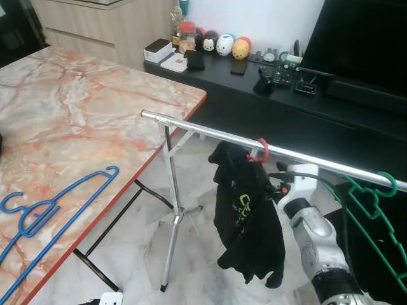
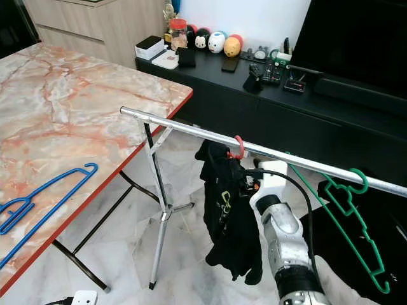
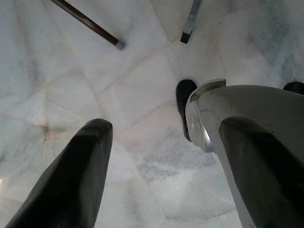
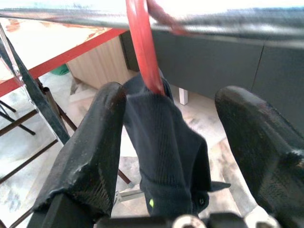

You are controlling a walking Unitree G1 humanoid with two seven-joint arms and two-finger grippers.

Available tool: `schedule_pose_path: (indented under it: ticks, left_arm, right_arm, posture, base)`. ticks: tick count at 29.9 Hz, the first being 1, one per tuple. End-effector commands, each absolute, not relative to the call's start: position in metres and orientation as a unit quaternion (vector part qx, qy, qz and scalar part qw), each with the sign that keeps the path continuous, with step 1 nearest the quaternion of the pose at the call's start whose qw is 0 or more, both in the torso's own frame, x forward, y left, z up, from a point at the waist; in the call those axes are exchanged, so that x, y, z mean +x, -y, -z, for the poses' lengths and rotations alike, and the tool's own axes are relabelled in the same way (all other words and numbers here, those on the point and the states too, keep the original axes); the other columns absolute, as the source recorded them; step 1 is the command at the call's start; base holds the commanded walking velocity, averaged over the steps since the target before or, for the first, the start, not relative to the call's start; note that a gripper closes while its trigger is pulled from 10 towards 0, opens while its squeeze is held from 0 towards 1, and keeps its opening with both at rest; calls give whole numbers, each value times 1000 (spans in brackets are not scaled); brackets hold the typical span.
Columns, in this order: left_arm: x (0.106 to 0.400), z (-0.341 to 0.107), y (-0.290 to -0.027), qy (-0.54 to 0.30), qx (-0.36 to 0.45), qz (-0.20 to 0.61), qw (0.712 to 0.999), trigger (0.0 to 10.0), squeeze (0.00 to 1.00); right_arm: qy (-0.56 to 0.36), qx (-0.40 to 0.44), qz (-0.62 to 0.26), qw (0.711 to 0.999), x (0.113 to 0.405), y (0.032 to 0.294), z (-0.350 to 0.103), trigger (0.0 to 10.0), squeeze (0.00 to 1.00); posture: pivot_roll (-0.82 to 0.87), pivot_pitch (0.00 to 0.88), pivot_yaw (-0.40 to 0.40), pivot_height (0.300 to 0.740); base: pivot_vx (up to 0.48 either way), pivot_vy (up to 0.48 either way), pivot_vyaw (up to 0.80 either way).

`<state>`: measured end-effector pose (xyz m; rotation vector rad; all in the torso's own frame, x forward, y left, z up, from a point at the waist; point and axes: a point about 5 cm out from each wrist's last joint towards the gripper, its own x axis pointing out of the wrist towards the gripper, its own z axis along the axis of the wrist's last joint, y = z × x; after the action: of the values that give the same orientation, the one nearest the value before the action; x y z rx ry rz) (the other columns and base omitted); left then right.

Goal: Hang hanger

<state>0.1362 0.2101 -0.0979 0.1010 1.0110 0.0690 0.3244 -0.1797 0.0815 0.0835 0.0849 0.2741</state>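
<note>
Marble floor [image 3: 142, 142] sits under the left gripper [image 3: 161, 156], which hangs idle, fingers spread, holding nothing. On the desk [image 1: 76, 108] lies a blue hanger [image 1: 44, 213] near its red edge. Right arm reaches up to the rail [image 2: 254, 149]; the right gripper [image 4: 173, 137] is wide open around the black shirt [image 2: 229, 210] on the red hanger [image 2: 238, 147], gripping nothing. Green hanger [image 2: 350, 213] hangs further along, with free rail between them.

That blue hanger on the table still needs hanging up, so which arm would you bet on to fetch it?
Probably the left. The blue hanger lies on the robot's left side, and the left gripper hangs open over the floor. The right gripper is at the rail, around the black garment.
</note>
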Motion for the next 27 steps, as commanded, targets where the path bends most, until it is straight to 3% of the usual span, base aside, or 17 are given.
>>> schedule_pose_path:
  ticks: [1, 13, 27]
  left_arm:
    - [124, 104, -204, -510, 40, -20, 859, 10000, 0]
    - [123, 104, -205, -510, 41, -20, 859, 10000, 0]
    - [123, 104, -202, -509, 45, -10, 859, 10000, 0]
  right_arm:
    - [-54, 36, -136, 989, 329, 181, -82, 10000, 0]
    - [-35, 33, -144, 988, 346, 165, -100, 10000, 0]
    - [-138, -13, -110, 984, 339, 169, -66, 10000, 0]
  posture:
    - [-14, 99, -14, 740]
    - [-10, 99, -12, 740]
    - [-8, 101, -6, 740]
  base:
    - [0, 0, 0]
    - [0, 0, 0]
    - [0, 0, 0]
